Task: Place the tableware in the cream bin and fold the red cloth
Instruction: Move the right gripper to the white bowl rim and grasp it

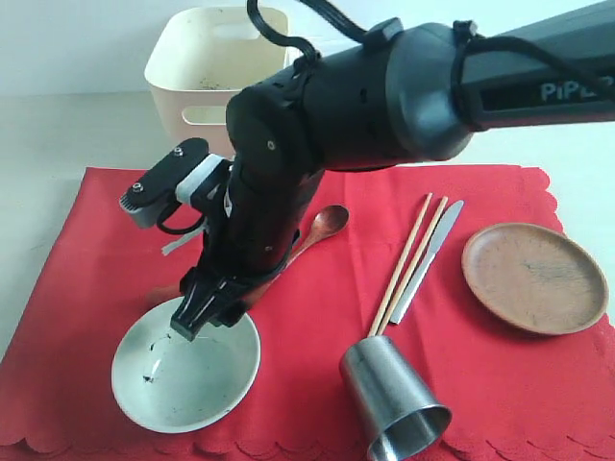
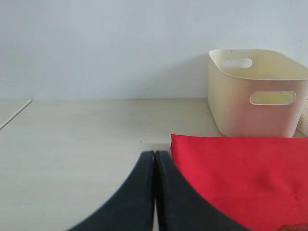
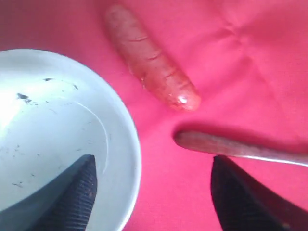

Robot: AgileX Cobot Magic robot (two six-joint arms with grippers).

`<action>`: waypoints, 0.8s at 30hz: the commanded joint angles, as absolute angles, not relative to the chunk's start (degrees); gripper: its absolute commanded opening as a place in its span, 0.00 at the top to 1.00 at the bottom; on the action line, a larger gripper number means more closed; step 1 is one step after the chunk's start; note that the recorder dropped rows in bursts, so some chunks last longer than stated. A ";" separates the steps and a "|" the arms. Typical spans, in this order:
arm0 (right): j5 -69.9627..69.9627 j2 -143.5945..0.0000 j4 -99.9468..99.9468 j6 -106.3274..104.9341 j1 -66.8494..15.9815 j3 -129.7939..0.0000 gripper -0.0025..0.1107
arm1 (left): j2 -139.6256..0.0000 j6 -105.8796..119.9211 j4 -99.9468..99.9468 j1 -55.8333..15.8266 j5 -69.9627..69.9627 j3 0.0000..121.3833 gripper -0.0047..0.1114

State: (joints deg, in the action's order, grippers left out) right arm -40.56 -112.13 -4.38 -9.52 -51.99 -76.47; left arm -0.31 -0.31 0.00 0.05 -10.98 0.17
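Observation:
The pale green bowl (image 1: 185, 375) (image 3: 53, 130) sits on the red cloth (image 1: 317, 317) (image 3: 250, 57) at the front left. My right gripper (image 1: 207, 312) (image 3: 154, 163) is open over the bowl's far rim, one finger inside the bowl and one outside, holding nothing. The wooden spoon (image 1: 322, 226) lies behind it, its handle tip (image 3: 216, 144) near the outer finger. Chopsticks (image 1: 408, 259), knife (image 1: 430, 254), wooden plate (image 1: 533, 279) and a tipped steel cup (image 1: 394, 399) lie to the right. The cream bin (image 1: 216, 72) (image 2: 255, 91) stands behind the cloth. My left gripper (image 2: 155, 156) is shut and empty beside the cloth's corner (image 2: 240, 173).
A sausage (image 3: 154, 62) lies on the cloth just beyond the bowl, close to the spoon handle. The right arm (image 1: 384, 96) stretches across the cloth from the upper right and hides part of the bin's front. Bare pale table (image 2: 72, 139) lies left of the cloth.

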 commanded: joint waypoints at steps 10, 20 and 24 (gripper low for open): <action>-35.19 -116.84 -8.56 -13.91 -52.34 -76.40 0.84 | 0.00 -0.68 0.00 0.15 -10.75 0.00 0.94; -35.18 -116.84 -9.55 -13.91 -52.34 -76.40 0.98 | 0.00 -0.68 0.00 0.15 -10.75 0.00 0.94; -35.18 -116.32 -9.69 -13.81 -52.34 -76.40 0.98 | 0.00 -0.68 0.00 0.15 -10.75 0.00 0.94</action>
State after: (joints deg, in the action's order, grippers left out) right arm -35.67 -116.89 -9.67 -13.63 -52.25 -76.47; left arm -0.31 -0.31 0.00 0.05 -10.98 0.17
